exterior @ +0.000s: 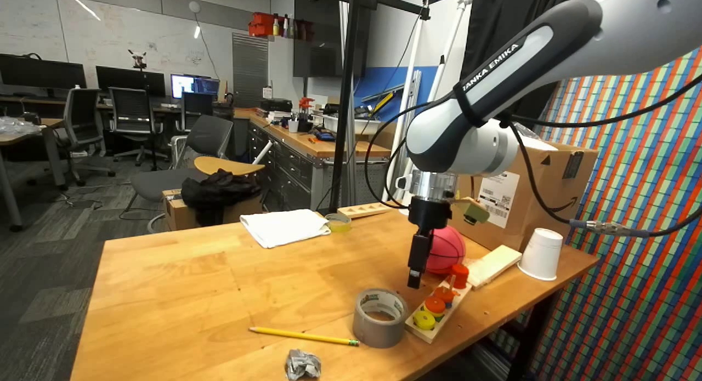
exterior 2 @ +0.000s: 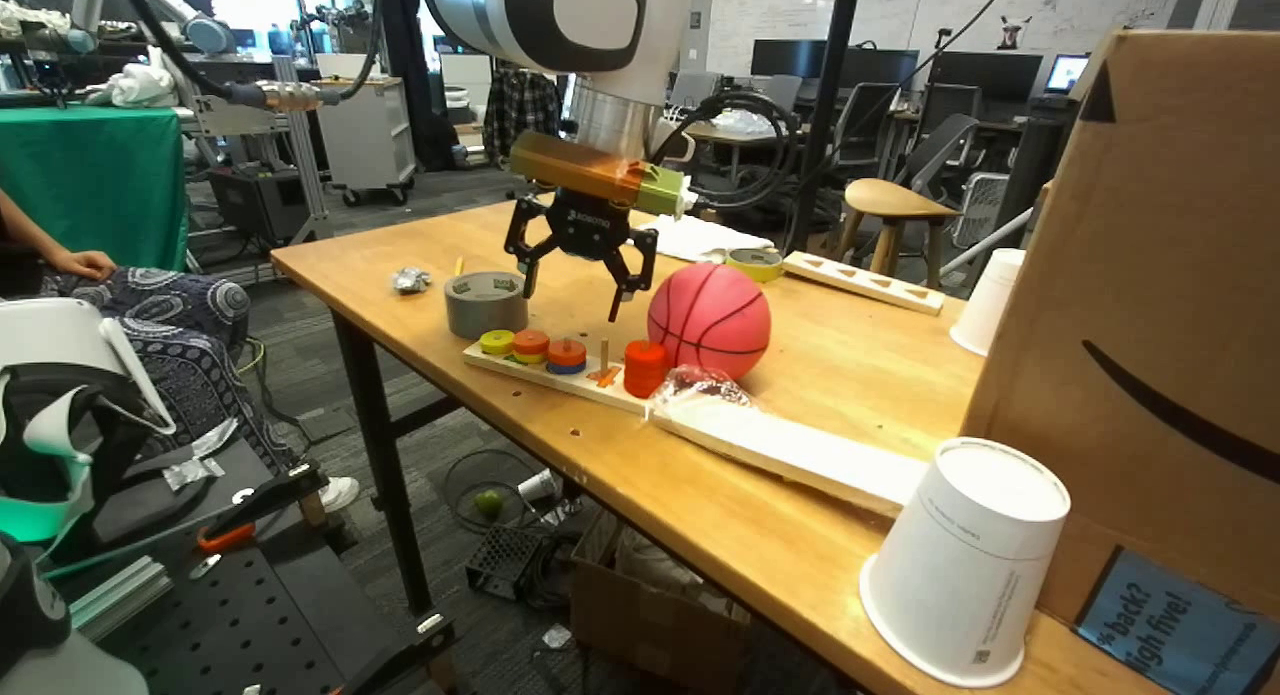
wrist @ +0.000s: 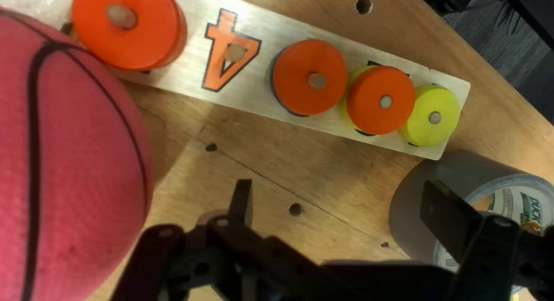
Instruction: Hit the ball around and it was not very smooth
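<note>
The pinkish-red ball (exterior 2: 710, 320) with dark lines rests on the wooden table, just behind the end of the peg board. In an exterior view my gripper (exterior 2: 572, 295) hangs above the tabletop, pointing down, its fingers wide apart. The ball lies to one side of it, and a small gap seems to separate them. An exterior view has the ball (exterior: 448, 250) partly covered by the arm's wrist and finger. On the left of the wrist view the ball (wrist: 82, 162) fills a large area, cut by the frame edge. Between the fingers of the gripper (wrist: 337, 192) only bare wood shows.
A grey tape roll (exterior: 380, 318) stands close to the gripper's far finger. Beside it lies a peg board (exterior 2: 545, 377) with coloured discs, then a pale plank (exterior 2: 790, 450). White cups, including this cup (exterior 2: 965, 565), and a cardboard box (exterior 2: 1130, 375) border that end.
</note>
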Available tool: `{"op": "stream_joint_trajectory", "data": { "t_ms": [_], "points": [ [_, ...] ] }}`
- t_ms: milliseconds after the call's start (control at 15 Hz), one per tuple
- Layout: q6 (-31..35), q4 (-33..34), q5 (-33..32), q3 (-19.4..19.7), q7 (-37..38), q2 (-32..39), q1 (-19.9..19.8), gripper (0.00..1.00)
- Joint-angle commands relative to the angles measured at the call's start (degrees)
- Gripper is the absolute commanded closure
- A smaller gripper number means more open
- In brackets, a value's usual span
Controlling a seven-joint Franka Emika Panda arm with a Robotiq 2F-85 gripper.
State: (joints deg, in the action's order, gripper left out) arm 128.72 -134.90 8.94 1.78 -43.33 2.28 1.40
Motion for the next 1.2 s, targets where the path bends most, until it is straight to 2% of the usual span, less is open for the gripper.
{"op": "stream_joint_trajectory", "data": {
  "t_ms": [0, 200, 400, 600, 733, 933, 1067, 1133],
  "points": [
    [3.2, 3.0, -3.9, -0.1, 0.4, 3.0, -1.6, 0.00],
    [6.3, 6.7, -16.5, 2.0, 3.5, 3.4, -3.8, 0.00],
    [6.7, 8.6, -25.3, 3.9, 4.8, -1.8, -6.0, 0.00],
    [12.5, 5.9, -31.0, 4.6, 7.0, -7.3, -7.1, 0.00],
    [18.0, 2.8, -36.0, 4.4, 11.3, -10.0, -7.5, 0.00],
    [20.1, -1.8, -38.5, 3.4, 15.3, -12.8, -7.0, 0.00],
    [19.1, -4.8, -34.2, 2.7, 14.8, -14.2, -5.3, 0.00],
    [18.2, -6.3, -28.6, 2.7, 12.2, -14.9, -3.4, 0.00]
  ]
}}
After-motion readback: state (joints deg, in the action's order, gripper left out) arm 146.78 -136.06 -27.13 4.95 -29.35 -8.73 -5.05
